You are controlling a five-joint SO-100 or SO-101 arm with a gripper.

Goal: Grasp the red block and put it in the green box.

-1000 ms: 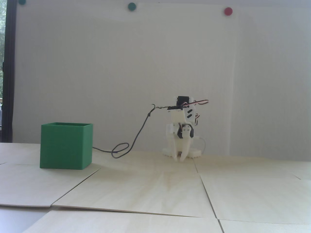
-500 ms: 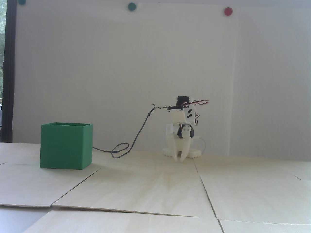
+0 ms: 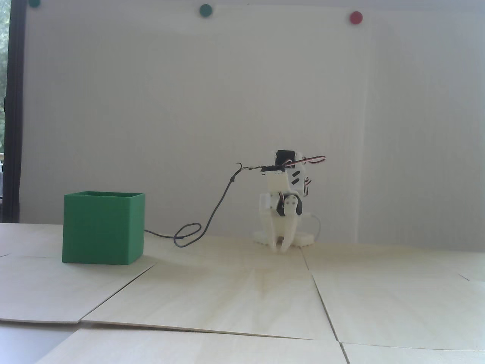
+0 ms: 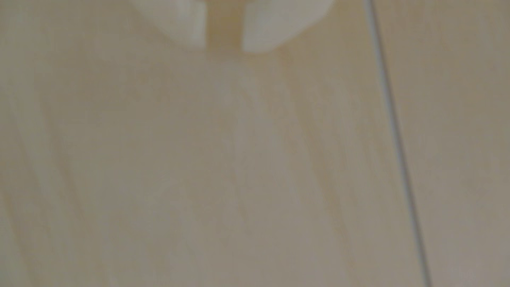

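No red block is seen near the pincer (image 3: pixel 280 248), which is nearly closed, empty and lowered to the desk (image 3: pixel 242 295). The green box (image 3: pixel 102 227) stands well apart, leftward in the fixed view; whether the block lies inside cannot be told.

Fixed view: plain white wall (image 3: pixel 189 113), evenly lit, soft daylight. Two green wall dots (image 3: pixel 205 10) and one red wall dot (image 3: pixel 355 17) along top edge. Dark window frame (image 3: pixel 13 113) at left. Pale plywood panels (image 3: pixel 227 295) form worktop, seams visible.
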